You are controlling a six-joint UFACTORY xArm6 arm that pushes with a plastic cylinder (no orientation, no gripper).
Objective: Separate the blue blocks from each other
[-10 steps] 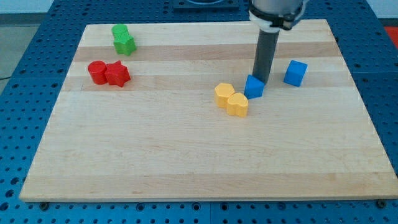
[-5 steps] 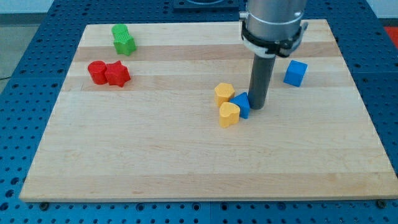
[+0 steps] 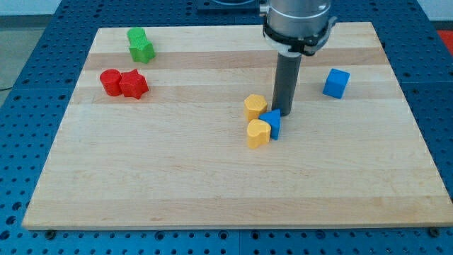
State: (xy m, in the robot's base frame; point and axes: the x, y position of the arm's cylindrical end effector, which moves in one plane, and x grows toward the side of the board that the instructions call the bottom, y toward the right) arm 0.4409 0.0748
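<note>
On the pale wooden desk, which lies on a blue perforated base, you will find my tip at the lower end of the straight dark rod tool, set down against the upper right side of the small blue block near the middle of the desk; the rod has no parts that open or close, so it is grasping nothing and merely rests against that block. Note what crowds this block: a yellow hexagonal block touches it on the view's upper left, and a second yellow block with a rounded face touches it on the view's lower left, so both stand directly on the side facing away from my tip. The blue cube sits well apart toward the view's right, with bare wood between the two blue blocks. At the view's upper left you will see two green blocks touching one another, and below them a red round block pressed against a red star-shaped block. The small blue block stands in front of the rod's tip, uncovered, and shows as a triangle, and the grey arm housing above is cut off by the view's top edge.
</note>
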